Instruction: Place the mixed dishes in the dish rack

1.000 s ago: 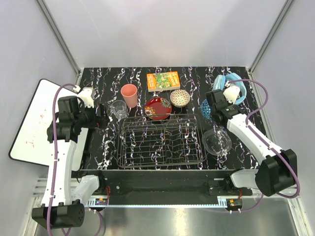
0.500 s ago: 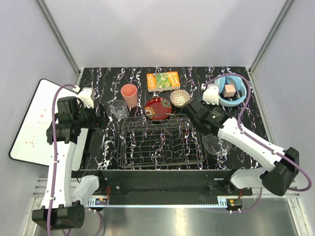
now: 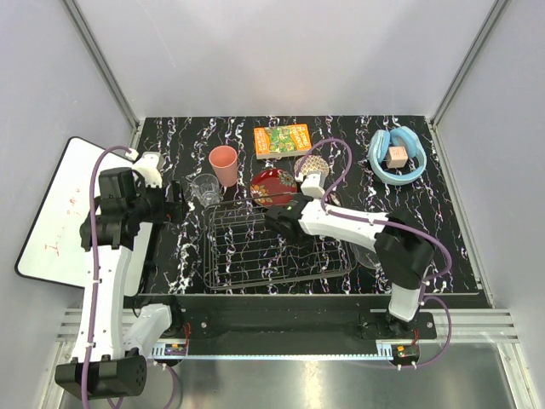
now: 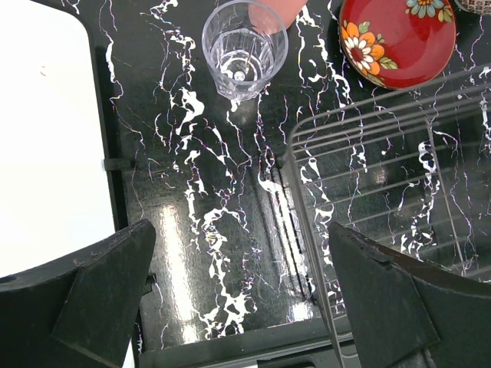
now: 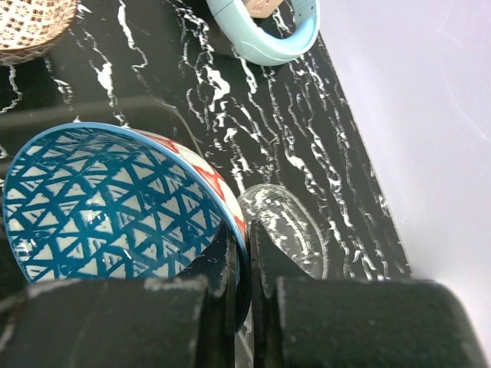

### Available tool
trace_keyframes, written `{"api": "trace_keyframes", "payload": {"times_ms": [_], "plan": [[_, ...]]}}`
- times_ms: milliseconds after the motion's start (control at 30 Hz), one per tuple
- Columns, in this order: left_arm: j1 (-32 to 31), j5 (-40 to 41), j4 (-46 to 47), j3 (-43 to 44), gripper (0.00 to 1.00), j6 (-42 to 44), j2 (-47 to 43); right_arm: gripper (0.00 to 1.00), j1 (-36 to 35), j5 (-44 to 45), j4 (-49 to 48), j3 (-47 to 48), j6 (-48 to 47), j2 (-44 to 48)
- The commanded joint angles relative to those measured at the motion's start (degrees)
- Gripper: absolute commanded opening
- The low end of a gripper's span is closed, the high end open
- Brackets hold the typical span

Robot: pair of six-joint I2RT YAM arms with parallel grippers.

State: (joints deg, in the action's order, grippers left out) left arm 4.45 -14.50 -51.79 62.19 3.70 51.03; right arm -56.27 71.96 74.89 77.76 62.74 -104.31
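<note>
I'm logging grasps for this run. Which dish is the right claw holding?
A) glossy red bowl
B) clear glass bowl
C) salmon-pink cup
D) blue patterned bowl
D: in the right wrist view, the right claw is closed on the rim of the blue patterned bowl, with the rim pinched between its two fingers.

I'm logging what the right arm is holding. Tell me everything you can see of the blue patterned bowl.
The blue patterned bowl looks like glazed ceramic: blue triangle lattice on white inside, red and white outer wall showing by the rim. It is empty and tipped, opening towards the wrist camera, its rim pinched between the right gripper's fingers. In the top view the arm hides it, over the dish rack; whether it touches the wires cannot be told.
</note>
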Motion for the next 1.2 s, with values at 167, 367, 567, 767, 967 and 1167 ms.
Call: {"api": "trace_keyframes", "payload": {"times_ms": [167,367,567,767,967,1167], "plan": [[0.21,0.0,1.95,-0.67,0.99,1.31,-1.02,0.0,-1.82,3.53,18.1,1.79,9.42,-0.37],[0.21,-0.44,2.13,-0.93,0.99,1.22,-0.75,0.0,-2.62,3.8,18.01,0.56,8.63,0.86],[0.21,-0.35,2.13,-0.93,0.99,1.48,-1.1,0.16,-3.32,2.22,18.01,0.73,8.19,-1.06],[0.21,0.0,2.04,-1.2,0.99,1.92,-1.63,0.54,-5.25,0.9,18.1,2.83,8.8,-3.53],[0.21,-1.14,2.13,-1.2,0.99,1.48,-1.45,0.64,-6.66,0.98,18.36,5.47,8.71,-3.27],[0.12,-7.55,2.39,0.64,0.99,-0.36,1.88,0.78,-7.01,0.81,18.36,7.23,8.45,-0.64]]}}
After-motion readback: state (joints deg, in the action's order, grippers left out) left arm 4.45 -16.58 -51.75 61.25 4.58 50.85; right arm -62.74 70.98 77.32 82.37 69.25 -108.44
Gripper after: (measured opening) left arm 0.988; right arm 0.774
